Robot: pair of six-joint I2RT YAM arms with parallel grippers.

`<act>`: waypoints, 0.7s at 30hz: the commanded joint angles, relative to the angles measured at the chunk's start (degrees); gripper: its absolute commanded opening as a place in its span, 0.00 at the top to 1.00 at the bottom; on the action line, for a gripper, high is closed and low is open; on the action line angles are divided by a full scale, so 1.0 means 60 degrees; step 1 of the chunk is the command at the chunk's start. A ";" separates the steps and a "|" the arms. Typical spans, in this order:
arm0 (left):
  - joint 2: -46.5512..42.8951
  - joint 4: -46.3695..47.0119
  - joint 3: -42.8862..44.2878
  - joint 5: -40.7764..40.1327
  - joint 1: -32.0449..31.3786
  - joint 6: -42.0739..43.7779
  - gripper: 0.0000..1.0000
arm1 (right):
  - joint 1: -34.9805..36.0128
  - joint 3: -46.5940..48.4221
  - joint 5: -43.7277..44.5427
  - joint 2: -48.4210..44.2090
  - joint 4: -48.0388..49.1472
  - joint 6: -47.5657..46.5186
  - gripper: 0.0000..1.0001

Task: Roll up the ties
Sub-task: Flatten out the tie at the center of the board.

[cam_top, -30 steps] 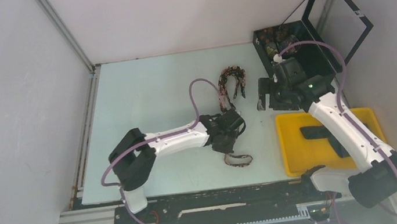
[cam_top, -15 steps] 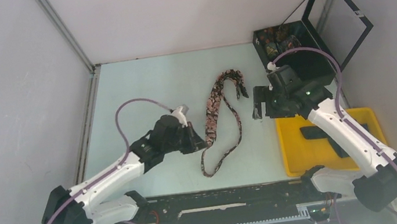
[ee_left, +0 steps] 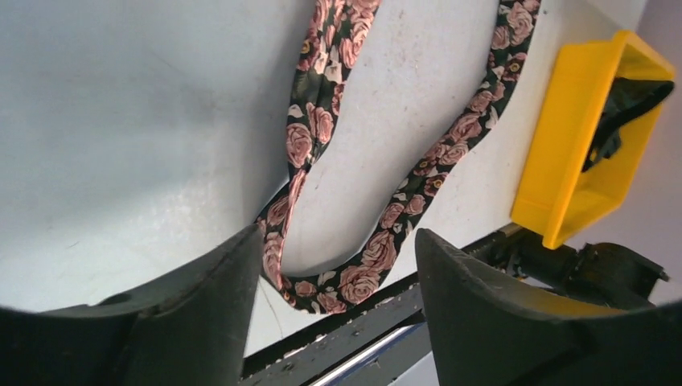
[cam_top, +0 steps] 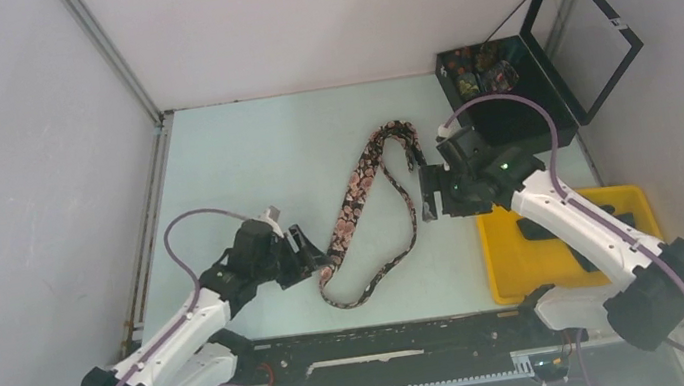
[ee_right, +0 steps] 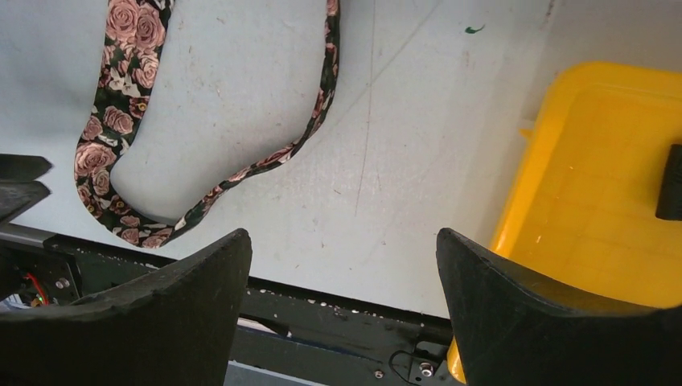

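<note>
Black fabric printed with pink roses: one necktie lies flat mid-worktop, doubled into a long narrow loop. Its fold points to the far edge. The wide leg runs diagonally down to the left, and the bottom curve sits close to the near edge. The thin leg climbs back up on the right side.

Left arm: stretched low from the near-left corner, forearm angled toward the centre. Left gripper points right, just beside the lower wide leg. Its wrist view shows the fingers spread, the tie lying on the table between and beyond them. Nothing is gripped; whether the inner finger edge touches the cloth cannot be told.

Right arm: rises from the near-right corner and reaches over the yellow bin, wrist bent. Right gripper faces left, near the thin leg but apart from it, jaws wide and holding nothing.

A dark tie lies in the bin. Black box at the far-right corner, lid up, holds rolled ties.
</note>
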 commanded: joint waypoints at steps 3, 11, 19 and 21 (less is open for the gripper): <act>-0.0332 -0.2948 0.1977 -0.2246 -0.0986 0.1520 0.26 | 0.0058 0.0020 -0.0087 0.0749 0.1139 0.0132 0.13; 0.1570 -0.2969 0.3438 -0.3150 -0.3596 0.2532 0.32 | -0.0589 0.1190 -0.0368 0.2425 0.1918 -0.0070 0.15; 0.3881 -0.2036 0.3853 -0.2853 -0.4565 0.3036 0.32 | -0.0930 0.4361 0.1063 0.6050 0.0933 -0.1008 0.12; 0.4250 -0.1682 0.3781 -0.2727 -0.4678 0.3041 0.32 | -0.0965 0.5084 0.1451 0.6822 0.0693 -0.1192 0.12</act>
